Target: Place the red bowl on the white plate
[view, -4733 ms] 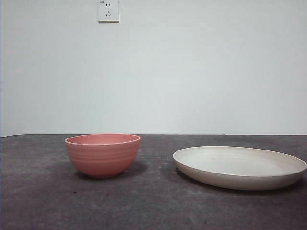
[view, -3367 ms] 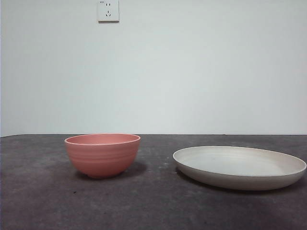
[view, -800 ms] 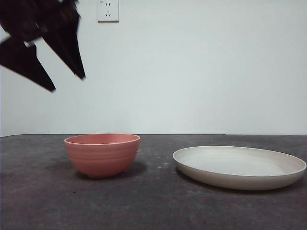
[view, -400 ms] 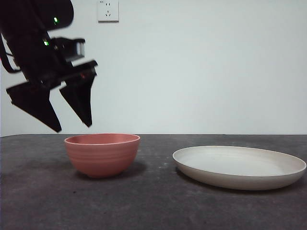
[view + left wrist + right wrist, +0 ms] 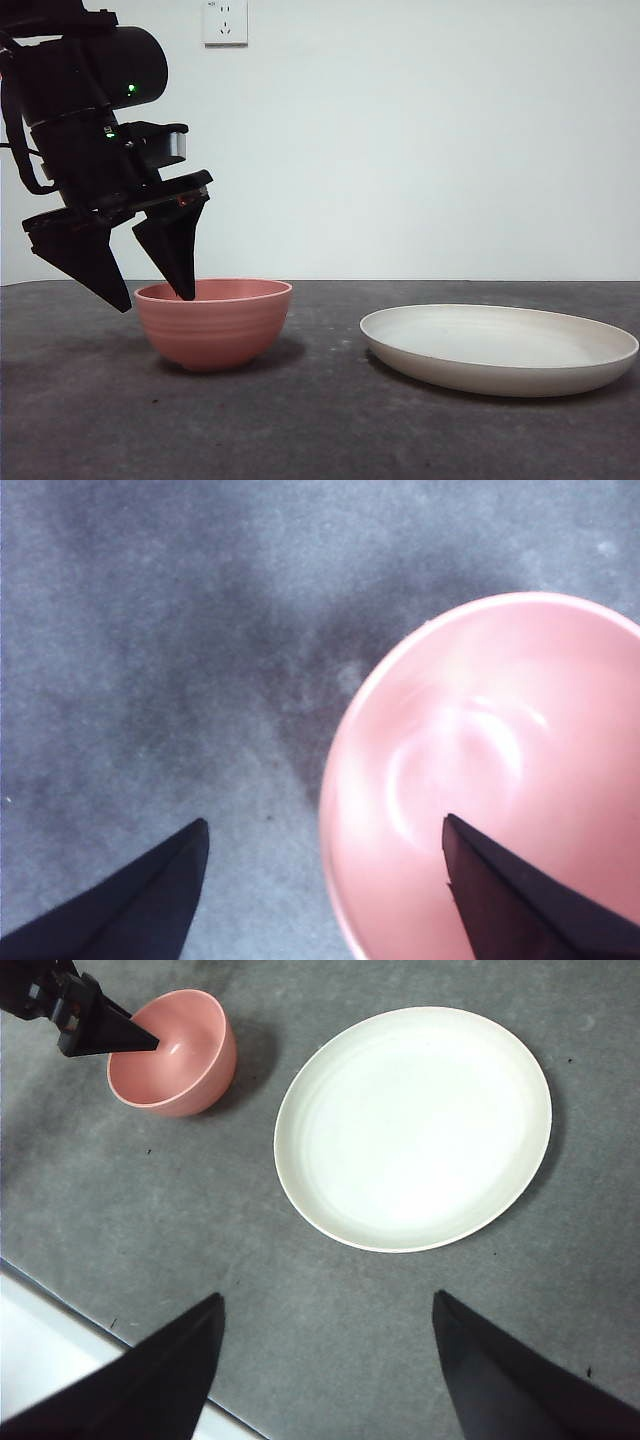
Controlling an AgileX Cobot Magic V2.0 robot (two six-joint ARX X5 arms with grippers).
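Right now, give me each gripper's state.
Left gripper: open, jaws astride the bowl rim, holding nothing.
Right gripper: open, empty.

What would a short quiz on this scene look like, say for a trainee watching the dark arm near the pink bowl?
1. True or false: the salmon-pink, ridged round bowl already sits on the wide cream-white shallow plate.
2. Which gripper is at the bowl? A) left gripper B) right gripper
3. Fill in: the left gripper's jaws straddle the bowl's ____, one inside, one outside.

Key: 1. False, both rest apart on the dark grey table. 2. A. 3. rim.
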